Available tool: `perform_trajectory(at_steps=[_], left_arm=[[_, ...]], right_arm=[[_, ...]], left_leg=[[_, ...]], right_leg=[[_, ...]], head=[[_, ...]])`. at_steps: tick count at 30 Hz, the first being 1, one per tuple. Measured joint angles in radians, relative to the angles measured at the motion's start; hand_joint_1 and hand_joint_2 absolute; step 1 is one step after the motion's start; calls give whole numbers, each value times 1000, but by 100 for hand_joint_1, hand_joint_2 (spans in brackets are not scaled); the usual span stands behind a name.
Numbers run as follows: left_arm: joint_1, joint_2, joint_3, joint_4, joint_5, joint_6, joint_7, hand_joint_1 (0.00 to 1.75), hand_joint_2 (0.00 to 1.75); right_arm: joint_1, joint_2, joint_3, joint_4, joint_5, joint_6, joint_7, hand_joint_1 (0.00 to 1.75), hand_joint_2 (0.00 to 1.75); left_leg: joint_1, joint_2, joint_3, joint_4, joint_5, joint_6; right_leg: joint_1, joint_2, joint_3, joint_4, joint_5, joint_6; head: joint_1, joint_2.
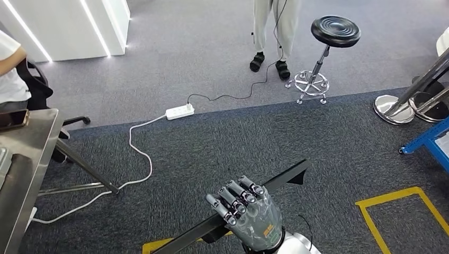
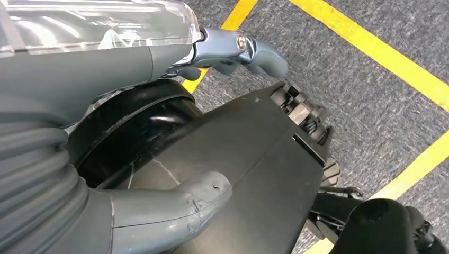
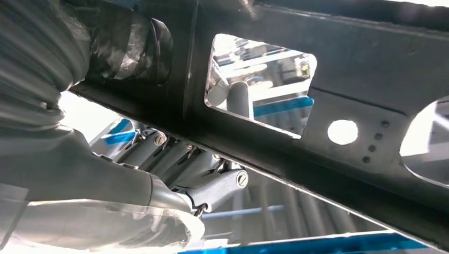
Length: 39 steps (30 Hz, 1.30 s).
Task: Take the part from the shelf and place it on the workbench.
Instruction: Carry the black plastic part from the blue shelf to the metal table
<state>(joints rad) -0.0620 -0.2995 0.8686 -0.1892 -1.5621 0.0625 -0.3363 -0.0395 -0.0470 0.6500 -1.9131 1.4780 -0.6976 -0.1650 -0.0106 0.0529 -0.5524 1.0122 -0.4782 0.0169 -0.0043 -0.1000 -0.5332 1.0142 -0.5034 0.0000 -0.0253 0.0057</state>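
We are seeing a long black metal part (image 1: 275, 180), grey speckled carpet (image 1: 212, 137), yellow floor tape (image 1: 394, 197) and a white power strip (image 1: 179, 111).

I see grey carpet floor (image 1: 222, 132) with yellow tape lines (image 1: 394, 203). On it lie a white power strip (image 1: 180, 111) and its white cable (image 1: 138, 153); a black stool (image 1: 323, 53) stands there. A steel bench (image 1: 24, 174) sits at left.
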Motion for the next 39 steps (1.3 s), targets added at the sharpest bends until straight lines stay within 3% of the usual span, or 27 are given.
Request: perform_trajectory(at_steps=[1, 3, 5, 7, 8, 9, 10, 12, 14, 16, 17, 19, 21, 22, 23, 24, 25, 27, 29, 32, 33, 35, 37, 38, 39], left_arm=[[2, -1, -1, 0, 2, 6, 1, 0, 175], [4, -3, -1, 0, 6, 15, 1, 0, 175], [4, -6, -1, 0, 10, 19, 2, 0, 175], [4, -7, -1, 0, 12, 24, 7, 0, 175], [5, -7, -1, 0, 14, 28, 11, 0, 175], [5, -7, -1, 0, 15, 34, 14, 0, 175], [5, -7, -1, 0, 16, 40, 14, 0, 175], [5, -9, -1, 1, 17, 49, 4, 0, 175], [7, -10, -1, 1, 18, 55, -16, 0, 175], [10, -9, -1, 2, 19, 62, -36, 0, 175], [12, -9, -1, 2, 19, 65, -44, 0, 175], [16, -8, -1, 2, 19, 70, -59, 0, 175], [17, -7, -1, 2, 19, 77, -70, 0, 175], [15, -7, -1, 2, 19, 81, -74, 0, 175], [14, -6, -1, 2, 19, 84, -77, 0, 175], [13, -6, -1, 2, 19, 85, -78, 0, 175], [14, -5, -1, 2, 19, 85, -78, 0, 175], [19, -4, -1, 2, 20, 83, -81, 0, 175], [24, -3, -1, 2, 21, 77, -87, 0, 175], [24, -3, -1, 2, 22, 66, -93, 0, 175], [24, -3, -1, 2, 22, 62, -92, 0, 175], [22, -4, -1, 2, 22, 57, -87, 0, 175], [21, -5, -1, 2, 21, 56, -78, 0, 175], [21, -5, -1, 2, 22, 56, -76, 0, 175], [22, -5, -1, 2, 23, 56, -74, 0, 175]], right_arm=[[1, 7, -7, -1, -12, 0, -20, 175, 175], [2, 21, -21, -2, -30, 0, -54, 175, 175], [6, 28, -30, -3, -40, 0, -70, 175, 175], [15, 37, -40, -3, -53, 0, -92, 175, 175], [20, 45, -48, -2, -61, 0, -111, 175, 175], [24, 54, -58, 0, -69, 0, -133, 175, 175], [28, 65, -69, 1, -76, 0, -158, 175, 175], [37, 87, -92, 2, -88, 0, -207, 175, 175], [47, 109, -116, 2, -101, 0, -248, 175, 175], [60, 130, -136, 2, -106, 0, -277, 175, 175], [69, 142, -143, 1, -102, 0, -285, 175, 175], [89, 163, -152, -4, -86, 0, -286, 175, 175], [104, 173, -155, -8, -71, 0, -269, 175, 175], [110, 175, -155, -9, -66, 0, -259, 175, 175], [114, 175, -155, -10, -62, 0, -252, 175, 175], [117, 176, -155, -11, -59, 0, -247, 175, 175], [119, 177, -155, -12, -56, 0, -242, 175, 175], [117, 177, -153, -14, -52, 0, -230, 175, 175], [105, 175, -150, -14, -62, 0, -220, 175, 175], [85, 172, -146, -11, -81, 0, -218, 175, 175], [83, 172, -144, -10, -81, 0, -219, 175, 175], [83, 172, -144, -10, -79, 0, -218, 175, 175], [87, 171, -143, -8, -78, 0, -216, 175, 175], [89, 171, -143, -6, -78, 0, -215, 175, 175], [90, 171, -143, -4, -78, 0, -214, 175, 175]], left_leg=[[0, -10, -2, -1, 2, 9], [2, -30, 1, -6, 7, 23], [3, -49, 4, -10, 9, 34], [0, -73, 4, -9, 10, 38], [-2, -86, 4, -8, 10, 38], [-3, -100, 6, -8, 9, 38], [-4, -113, 9, -7, 9, 38], [-5, -138, 10, -6, 7, 37], [-1, -159, 3, -4, 6, 30], [2, -179, -3, -6, 7, 19], [1, -173, -5, -2, 3, 14], [-2, -130, -27, 53, -34, 3], [3, -81, -86, 177, -100, -8], [6, -72, -115, 237, -123, -14], [10, -68, -131, 268, -128, -19], [14, -65, -126, 260, -112, -24], [17, -57, -101, 214, -80, -28], [19, -18, -32, 76, -18, -31], [15, 6, -1, 6, 0, -19], [11, -19, -5, -1, 3, 6], [12, -29, -4, -4, 6, 13], [13, -49, -1, -9, 12, 25], [10, -72, -3, -8, 14, 29], [8, -85, -4, -7, 15, 30], [6, -99, -3, -7, 15, 30]], right_leg=[[0, -9, 1, 0, -2, 3], [-4, 13, -6, 28, -27, 10], [-8, 64, -53, 133, -84, 13], [-7, 87, -126, 263, -127, 10], [-5, 90, -148, 292, -123, 7], [-3, 93, -152, 281, -98, 1], [0, 102, -137, 232, -56, -6], [4, 148, -87, 95, 22, -23], [7, 182, -60, 21, 48, -29], [6, 170, -54, 6, 47, -28], [4, 158, -47, -4, 48, -30], [-2, 130, -31, -23, 52, -33], [0, 99, -25, -26, 49, -36], [0, 84, -25, -24, 46, -36], [-1, 69, -24, -22, 43, -35], [-2, 55, -23, -20, 39, -33], [-3, 43, -22, -16, 36, -30], [-3, 26, -20, -6, 27, -21], [1, 14, -21, 2, 21, -10], [0, -1, -19, 7, 15, 5], [-3, 11, -22, 20, 3, 10], [-8, 56, -56, 104, -51, 17], [-9, 86, -121, 234, -110, 16], [-8, 90, -144, 275, -118, 15], [-8, 92, -151, 281, -105, 11]], head=[[0, 0], [0, 0], [1, 0], [1, 0], [1, 0], [1, 0], [1, 0], [0, 0], [1, 0], [1, 0], [1, 0], [0, 0], [0, 0], [0, 0], [0, 0], [0, 0], [0, 0], [0, 0], [1, 0], [1, 0], [1, 0], [2, 0], [2, 0], [2, 0], [2, 0]])
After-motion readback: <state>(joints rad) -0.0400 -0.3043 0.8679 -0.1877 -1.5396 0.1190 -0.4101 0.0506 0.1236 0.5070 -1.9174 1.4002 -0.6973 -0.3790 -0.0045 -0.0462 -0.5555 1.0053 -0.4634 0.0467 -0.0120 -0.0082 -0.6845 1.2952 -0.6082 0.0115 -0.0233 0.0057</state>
